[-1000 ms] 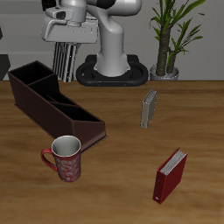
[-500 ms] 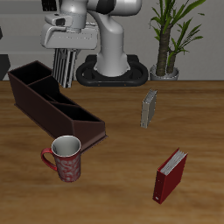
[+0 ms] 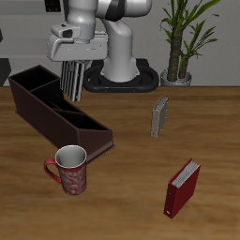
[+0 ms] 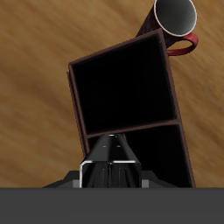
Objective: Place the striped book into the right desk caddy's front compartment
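Note:
The striped book (image 3: 71, 81) hangs upright, and my gripper (image 3: 72, 64) is shut on its top edge. It is held above the back half of the right desk caddy (image 3: 87, 134), a long dark maroon box with inner dividers. In the wrist view the book (image 4: 109, 156) shows edge-on over a divider of the caddy (image 4: 74, 105), with open dark compartments on both sides of it. The book's lower end looks clear of the caddy's rim.
A red patterned mug (image 3: 69, 169) stands just off the caddy's front end, its rim (image 4: 175, 16) also in the wrist view. A plain grey book (image 3: 159, 117) stands mid-table, a red book (image 3: 183, 187) nearer the front edge. A potted plant (image 3: 178, 47) stands at the back.
My gripper has come down and forward with the striped book, from behind the caddy to above its back half. Nothing else has moved.

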